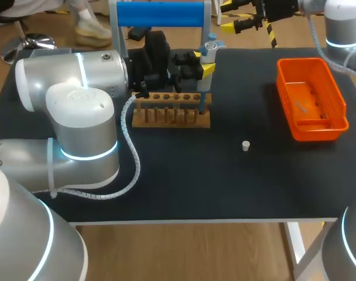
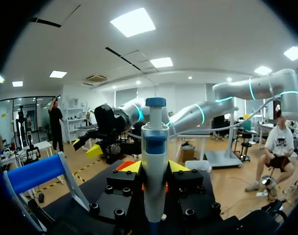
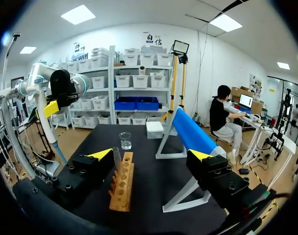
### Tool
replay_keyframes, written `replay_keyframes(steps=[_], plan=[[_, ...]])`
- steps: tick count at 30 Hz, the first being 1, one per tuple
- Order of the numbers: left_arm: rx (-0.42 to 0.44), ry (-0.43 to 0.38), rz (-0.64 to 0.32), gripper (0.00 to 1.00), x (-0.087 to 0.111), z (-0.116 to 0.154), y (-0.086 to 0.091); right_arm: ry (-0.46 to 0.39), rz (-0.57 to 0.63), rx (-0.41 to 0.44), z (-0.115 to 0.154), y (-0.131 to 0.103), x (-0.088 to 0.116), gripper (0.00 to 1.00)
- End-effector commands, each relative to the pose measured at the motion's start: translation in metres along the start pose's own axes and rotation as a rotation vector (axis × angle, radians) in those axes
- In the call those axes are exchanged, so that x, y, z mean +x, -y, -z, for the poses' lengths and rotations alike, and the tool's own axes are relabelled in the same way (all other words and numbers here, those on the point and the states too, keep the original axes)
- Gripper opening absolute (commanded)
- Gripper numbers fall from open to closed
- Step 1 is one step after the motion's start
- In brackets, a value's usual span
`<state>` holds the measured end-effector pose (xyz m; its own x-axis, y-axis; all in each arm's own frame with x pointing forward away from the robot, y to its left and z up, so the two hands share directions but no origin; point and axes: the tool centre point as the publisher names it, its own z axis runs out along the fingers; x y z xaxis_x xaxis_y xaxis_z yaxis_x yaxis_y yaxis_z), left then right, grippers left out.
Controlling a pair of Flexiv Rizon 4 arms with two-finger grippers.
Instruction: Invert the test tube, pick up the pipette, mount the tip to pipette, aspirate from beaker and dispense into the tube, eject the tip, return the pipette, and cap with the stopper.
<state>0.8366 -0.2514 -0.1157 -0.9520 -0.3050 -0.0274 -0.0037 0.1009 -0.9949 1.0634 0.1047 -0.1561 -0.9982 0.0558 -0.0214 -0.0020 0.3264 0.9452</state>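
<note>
My left gripper (image 1: 197,64) is shut on the white and blue pipette (image 1: 206,70), which stands upright with its lower end over the right end of the wooden rack (image 1: 172,112). In the left wrist view the pipette (image 2: 155,161) fills the gap between the yellow fingertips (image 2: 132,167). A clear test tube (image 3: 116,159) stands in the rack (image 3: 122,183), and the beaker (image 3: 125,140) sits beyond it. The white stopper (image 1: 246,146) lies alone on the mat. My right gripper (image 3: 150,155) hangs open past the table's far edge, holding nothing.
An orange basket (image 1: 311,99) stands at the right side of the mat. A blue roller stand (image 1: 160,14) rises at the far edge behind the rack, with a small white box (image 3: 155,129) near it. My left arm's bulky links cover the mat's left part.
</note>
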Motion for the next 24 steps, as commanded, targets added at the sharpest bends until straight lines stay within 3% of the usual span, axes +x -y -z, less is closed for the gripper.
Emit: replay_keyframes(steps=[1, 5, 13, 24], plan=[[0.001, 0.004, 0.001, 0.00, 0.001, -0.001, 0.000, -0.001, -0.001, 0.003, 0.001, -0.001, 0.000, 1.00], [0.001, 0.004, 0.001, 0.00, 0.001, -0.001, 0.000, 0.007, 0.003, 0.012, 0.000, 0.000, 0.000, 1.00], [0.001, 0.004, 0.001, 0.00, 0.001, -0.001, 0.000, 0.118, -0.043, 0.042, -0.008, 0.003, -0.005, 1.00], [0.001, 0.004, 0.001, 0.00, 0.001, -0.001, 0.000, 0.167, -0.010, 0.077, -0.022, 0.000, -0.005, 1.00]])
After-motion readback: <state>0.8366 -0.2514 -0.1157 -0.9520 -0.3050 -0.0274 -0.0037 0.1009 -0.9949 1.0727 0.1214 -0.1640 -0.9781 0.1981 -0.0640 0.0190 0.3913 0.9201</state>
